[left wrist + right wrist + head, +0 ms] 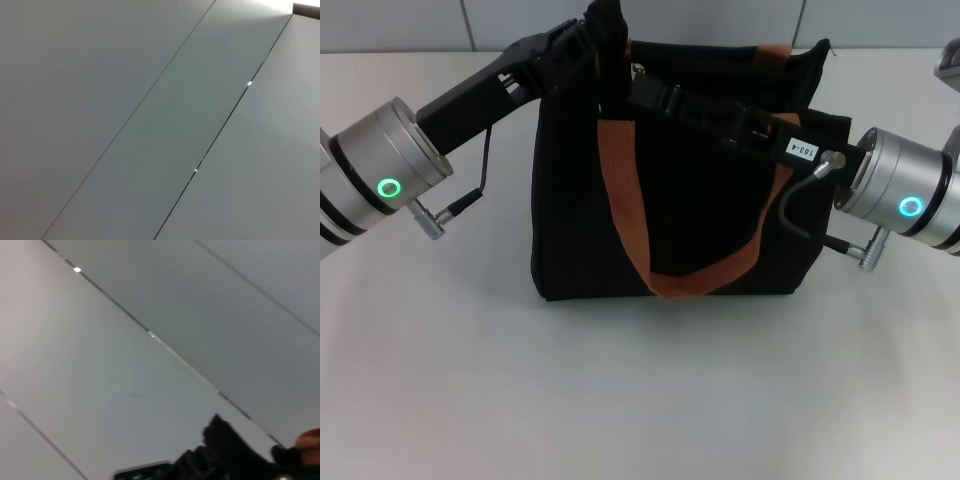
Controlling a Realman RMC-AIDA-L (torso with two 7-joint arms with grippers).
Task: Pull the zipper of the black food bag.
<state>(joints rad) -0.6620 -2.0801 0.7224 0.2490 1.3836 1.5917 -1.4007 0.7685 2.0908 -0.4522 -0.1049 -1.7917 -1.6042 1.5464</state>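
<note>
The black food bag point(680, 200) stands upright on the white table point(640, 400), near its far edge by the grey panelled wall point(400, 25), with one orange-brown strap point(630, 210) hanging down its front face in a loop. The left tool point(605, 40) reaches in from the left side to the bag's upper left corner, where black fabric bunches up around it; its fingers are closed on the cloth. The right tool point(655, 95) lies across the bag's top edge from the right, its black body dark against the bag, and its fingers are hidden. The zipper along the top edge cannot be made out. The left wrist view shows only wall panels; the right wrist view shows wall panels with a bit of black fabric point(225, 450).
</note>
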